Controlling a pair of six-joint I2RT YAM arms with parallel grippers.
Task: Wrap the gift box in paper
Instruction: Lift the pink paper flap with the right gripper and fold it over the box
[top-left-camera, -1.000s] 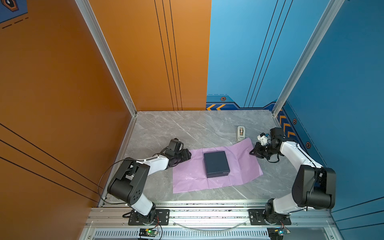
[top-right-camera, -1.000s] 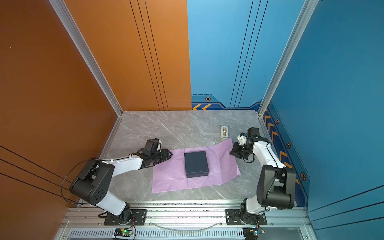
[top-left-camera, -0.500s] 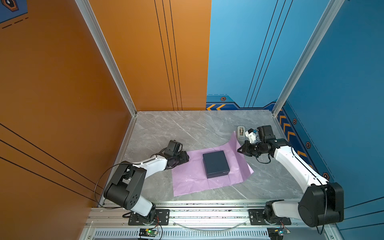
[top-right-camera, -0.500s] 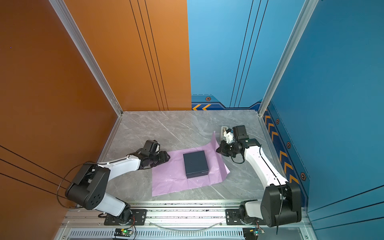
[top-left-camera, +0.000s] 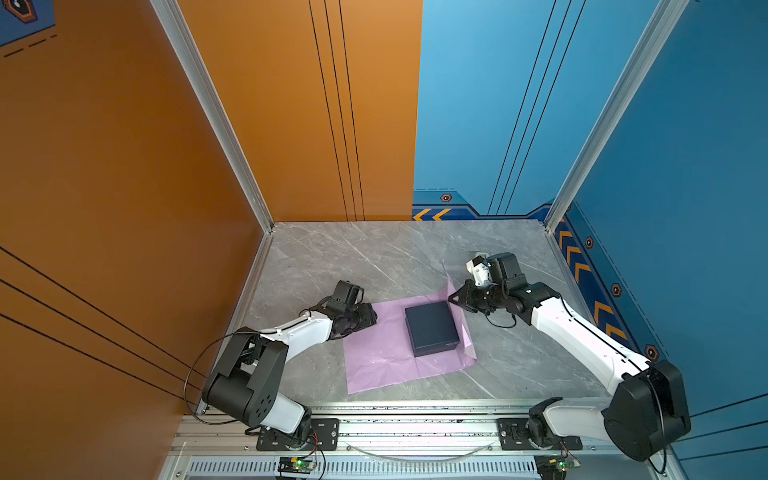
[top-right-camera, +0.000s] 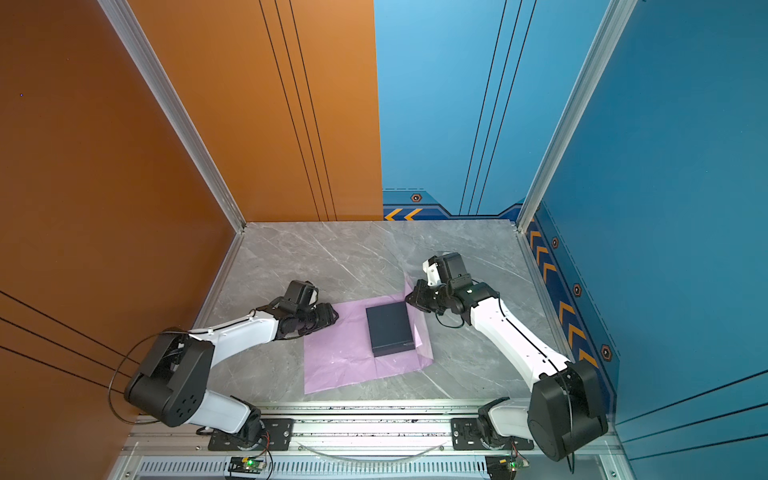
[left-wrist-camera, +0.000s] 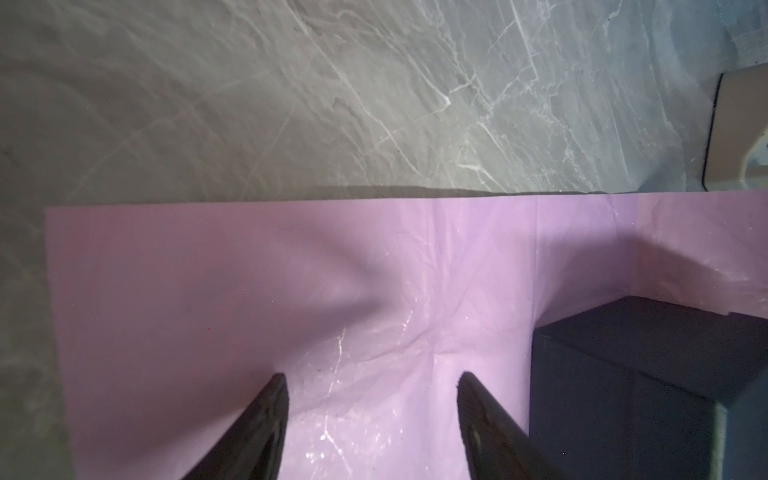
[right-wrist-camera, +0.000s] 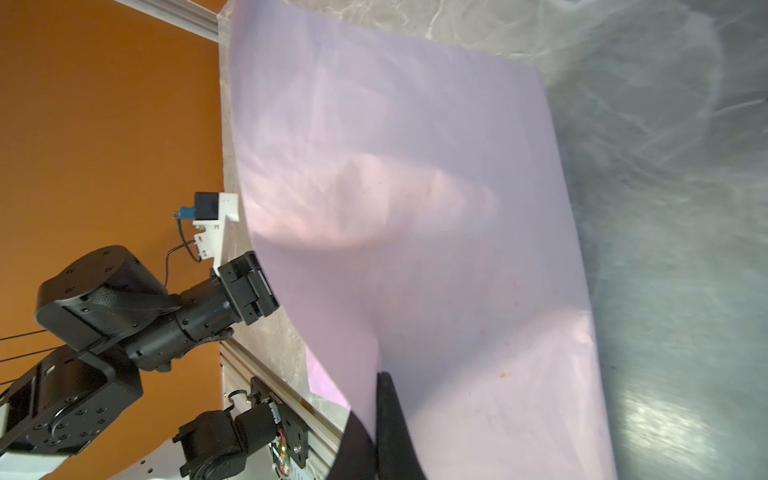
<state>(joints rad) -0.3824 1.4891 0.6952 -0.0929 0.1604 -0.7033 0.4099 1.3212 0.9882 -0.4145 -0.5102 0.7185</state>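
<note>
Lilac paper (top-left-camera: 376, 365) edge in right gripper (top-left-camera: 451, 298)

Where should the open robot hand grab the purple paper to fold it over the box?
Probably the free left edge of the paper, coming low from the left. That side lies flat and bare, the gift box weighs down the middle, and the open left gripper hovers right there. The right gripper holds the opposite edge lifted.

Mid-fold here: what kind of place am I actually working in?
Most likely a purpose-built robot test booth: orange wall panels and blue wall panels enclose a marble-look tabletop, and the left arm and right arm are bolted to an aluminium rail along its front.
</note>
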